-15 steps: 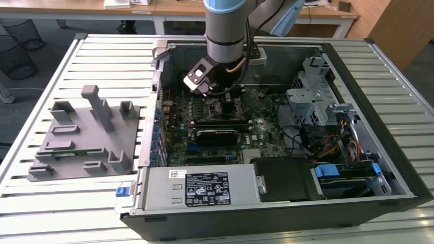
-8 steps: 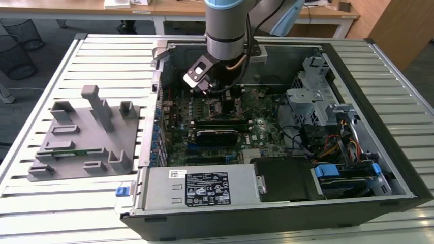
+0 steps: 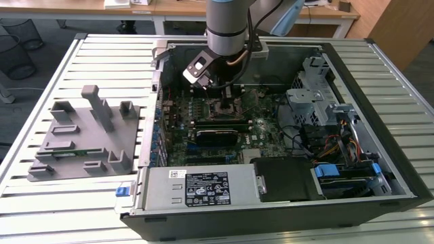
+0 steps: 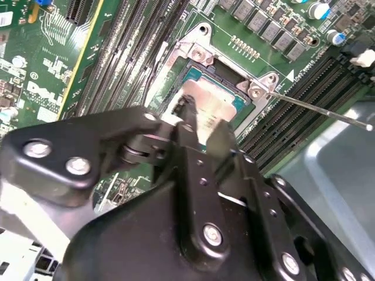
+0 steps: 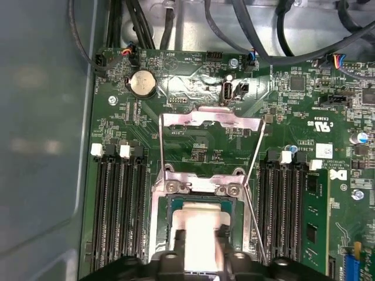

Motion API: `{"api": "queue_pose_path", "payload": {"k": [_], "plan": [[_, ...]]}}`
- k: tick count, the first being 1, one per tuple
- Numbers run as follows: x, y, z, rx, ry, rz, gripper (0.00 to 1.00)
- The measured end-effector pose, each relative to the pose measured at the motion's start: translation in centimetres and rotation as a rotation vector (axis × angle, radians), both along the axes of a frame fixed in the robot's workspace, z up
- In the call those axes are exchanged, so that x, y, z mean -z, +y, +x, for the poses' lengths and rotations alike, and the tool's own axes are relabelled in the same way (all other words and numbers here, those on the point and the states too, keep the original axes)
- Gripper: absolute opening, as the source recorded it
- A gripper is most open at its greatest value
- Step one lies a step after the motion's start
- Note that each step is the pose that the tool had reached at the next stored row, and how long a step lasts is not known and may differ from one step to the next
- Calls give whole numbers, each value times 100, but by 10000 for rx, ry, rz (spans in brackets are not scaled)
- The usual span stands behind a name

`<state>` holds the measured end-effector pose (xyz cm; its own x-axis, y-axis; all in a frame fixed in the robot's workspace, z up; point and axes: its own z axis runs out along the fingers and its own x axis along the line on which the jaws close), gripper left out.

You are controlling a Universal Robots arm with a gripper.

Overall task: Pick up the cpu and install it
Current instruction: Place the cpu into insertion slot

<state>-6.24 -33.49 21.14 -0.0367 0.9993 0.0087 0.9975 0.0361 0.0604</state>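
The cpu [image 5: 200, 225] is a pale, shiny square sitting within the dark socket [image 5: 171, 206] on the green motherboard; whether it is fully seated I cannot tell. In the second wrist view the cpu [image 4: 214, 105] lies inside the socket's metal frame [image 4: 196, 52]. My gripper [image 5: 201, 239] hangs straight over it, and its black fingers [image 5: 179, 240] are still closing over the chip. The hinged load plate [image 5: 211, 120] is folded open and the thin lever [image 4: 322, 108] is swung out. In the exterior view my gripper [image 3: 227, 96] reaches down into the open computer case.
Memory slots [image 5: 117, 205] flank the socket on both sides. The case wall [image 5: 41, 117] is close by. A drive cage and cables [image 3: 326, 137] crowd the exterior view's right, with a power supply [image 3: 196, 185] in front. A grey fixture tray [image 3: 81, 137] lies outside the case.
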Motion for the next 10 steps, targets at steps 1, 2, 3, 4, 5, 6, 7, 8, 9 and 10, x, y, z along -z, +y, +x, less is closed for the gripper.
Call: {"api": "queue_pose_path", "payload": {"k": [1,2,3,4,5,6,7,8,9,10], "plan": [[-14,0,1,0,14,0,35],[-28,0,2,0,32,0,29],[-42,0,3,1,54,-1,23],[-55,0,6,0,80,-1,23],[-69,0,8,1,108,0,17],[-80,0,10,1,138,-1,11],[-90,0,11,1,160,0,11],[-99,0,12,1,177,0,11],[-107,0,13,1,191,0,11],[-115,0,13,2,202,0,11]]}}
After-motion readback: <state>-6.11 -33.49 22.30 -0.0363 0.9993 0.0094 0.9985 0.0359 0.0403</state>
